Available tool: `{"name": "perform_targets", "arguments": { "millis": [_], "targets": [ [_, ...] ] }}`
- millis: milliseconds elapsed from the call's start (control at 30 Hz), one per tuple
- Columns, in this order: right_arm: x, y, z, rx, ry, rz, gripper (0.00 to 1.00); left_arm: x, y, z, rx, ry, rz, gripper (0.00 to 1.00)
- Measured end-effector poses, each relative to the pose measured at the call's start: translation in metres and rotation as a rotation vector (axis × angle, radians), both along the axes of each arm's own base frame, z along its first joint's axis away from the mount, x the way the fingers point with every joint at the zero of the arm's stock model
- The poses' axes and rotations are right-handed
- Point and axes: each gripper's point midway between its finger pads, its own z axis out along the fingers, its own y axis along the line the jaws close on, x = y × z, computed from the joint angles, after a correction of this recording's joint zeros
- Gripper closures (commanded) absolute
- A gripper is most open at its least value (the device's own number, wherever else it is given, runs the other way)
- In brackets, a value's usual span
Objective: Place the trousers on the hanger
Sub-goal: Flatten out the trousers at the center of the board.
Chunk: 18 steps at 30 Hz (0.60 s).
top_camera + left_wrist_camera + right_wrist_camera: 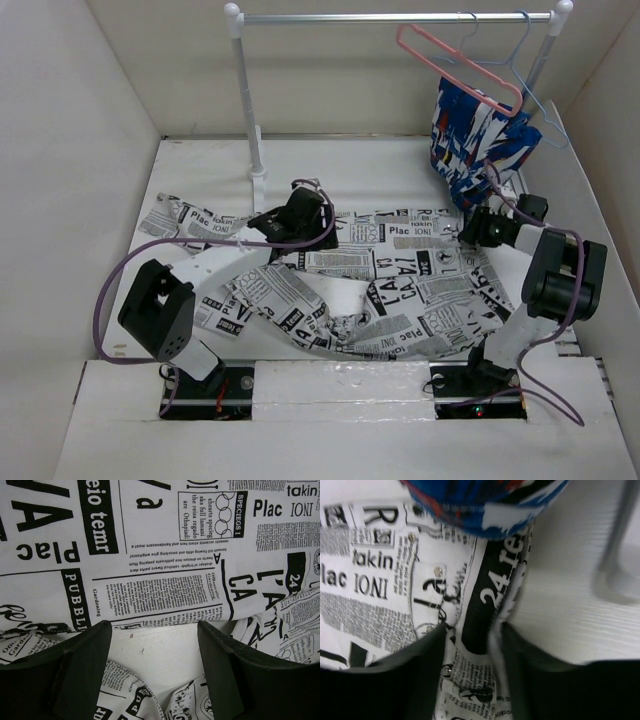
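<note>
- I see the trousers [400, 270] spread flat across the table [200, 170], newsprint side up, legs running to the left and bunched in folds near the front edge
- L gripper [315, 228] hangs over the mid part of the trousers; on the left wrist cam [152, 630] jaws stand wide apart, nothing between them but a strip of bare table and loose cloth
- R gripper [475, 225] sits at the right end of the trousers; on the right wrist cam [472, 627] a fold of printed cloth w/ a black band lies between the fingers [420, 655]; clamped or just straddling, I cannot tell
- Hanger [455, 65], pink, hooked on the rail [400, 17] at back right, tilted, bare
- Blue/white/red garment [480, 140] hangs beside it on a pale blue hanger [530, 90], its hem just above the R gripper
</note>
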Motion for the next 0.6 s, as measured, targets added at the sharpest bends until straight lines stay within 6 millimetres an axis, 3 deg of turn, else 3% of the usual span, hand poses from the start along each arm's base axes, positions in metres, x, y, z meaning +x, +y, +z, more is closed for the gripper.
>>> {"name": "perform_targets", "arguments": {
  "millis": [33,67,133,300,500,600],
  "targets": [
    [-0.001,0.002,-0.002,0.002,-0.002,-0.002,0.61,0.001,0.000,0.002,0.001,-0.004,-0.001,0.35],
    [-0.002,0.005,-0.006,0.010,0.000,-0.006,0.88,0.003,0.000,0.005,0.001,-0.010,0.001,0.35],
    [-0.003,0.010,-0.009,0.021,0.000,-0.010,1.00,0.009,0.000,0.012,-0.007,-0.023,0.004,0.35],
    [-0.010,0.008,0.003,0.010,-0.013,-0.066,1.00,0.029,0.016,0.024,-0.059,-0.017,0.045,0.35],
    [-0.029,-0.023,0.074,-0.076,-0.131,-0.228,1.00,0.057,0.039,0.049,-0.094,-0.050,0.114,0.34],
    [-0.032,-0.050,0.092,-0.103,-0.147,-0.315,1.00,0.066,0.041,0.063,-0.104,-0.082,0.117,0.33]
  ]
}}
